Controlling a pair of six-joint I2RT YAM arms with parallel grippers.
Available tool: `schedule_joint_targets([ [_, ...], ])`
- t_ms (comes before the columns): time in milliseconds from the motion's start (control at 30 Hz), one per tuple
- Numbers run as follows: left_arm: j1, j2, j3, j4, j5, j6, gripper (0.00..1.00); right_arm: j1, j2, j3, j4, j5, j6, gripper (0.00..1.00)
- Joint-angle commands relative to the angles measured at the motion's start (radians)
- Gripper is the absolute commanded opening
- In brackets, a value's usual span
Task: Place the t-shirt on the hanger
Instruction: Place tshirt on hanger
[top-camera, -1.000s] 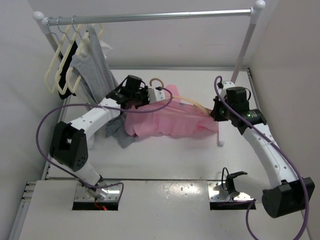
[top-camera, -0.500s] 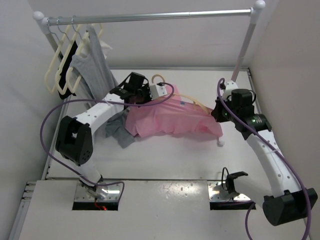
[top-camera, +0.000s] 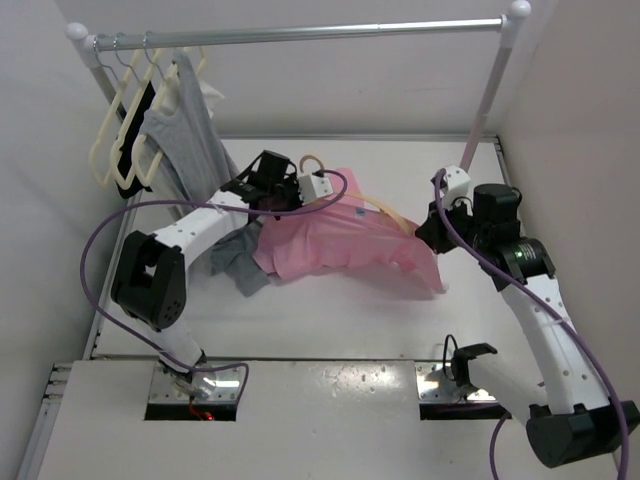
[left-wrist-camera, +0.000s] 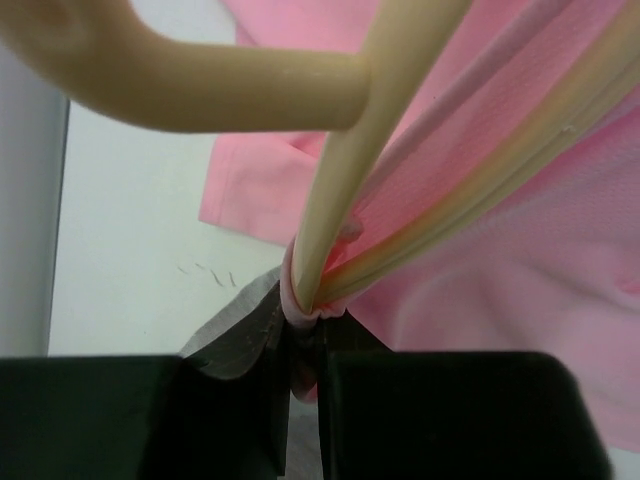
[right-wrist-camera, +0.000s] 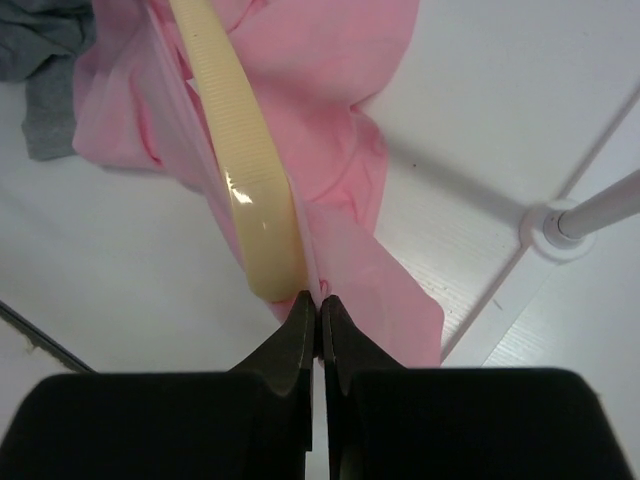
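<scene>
At far left, a bunch of pale cream plastic hangers (top-camera: 120, 140) is hanging from a chrome clothes rail (top-camera: 300, 35) that spans the back of the white desk (top-camera: 330, 320). A gray garment (top-camera: 185, 130) is draping down among them. More gray cloth (top-camera: 235, 265) is lying crumpled on the desk beneath the left arm, touching the near left edge of the pink cloth.

The left gripper (top-camera: 300, 192) is reaching in over that gray cloth. Its jaws are standing narrow, pinching the left end of a peach-beige plastic clothes hanger (left-wrist-camera: 340, 180) where the upper arm and lower bar meet, with pink collar fabric bunched around the spot. The curved hook (top-camera: 312, 160) is poking up just behind the gripper.

The pink short-sleeved cotton t-shirt (top-camera: 340, 245) is hanging in the middle of the scene, stretched between the two grippers and draped over the hanger, its lower edge sagging toward the desk. A small blue label (top-camera: 362, 211) is showing near the neck, too small to read.

At right, the right gripper (right-wrist-camera: 318, 320) is closing fully on a thin edge of the pink fabric, just beside the rounded end of the hanger's ribbed arm. The rail's white round foot (right-wrist-camera: 558, 225) is standing on the desk nearby, close to the t-shirt's drooping right corner. Purple cables (top-camera: 100, 250) are looping around both arms.
</scene>
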Motion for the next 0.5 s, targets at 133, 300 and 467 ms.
schedule_joint_targets([
  [133,0.101,0.014,0.116,-0.120,-0.193,-0.076,0.00,-0.048,-0.016,-0.016,0.004,0.069,0.105,0.00],
  [300,0.101,0.025,0.100,-0.108,-0.232,-0.041,0.00,-0.048,-0.006,-0.016,0.004,0.060,0.169,0.00],
  [467,0.092,-0.015,-0.009,0.002,-0.338,0.045,0.00,-0.048,0.030,-0.016,-0.074,0.092,0.205,0.00],
])
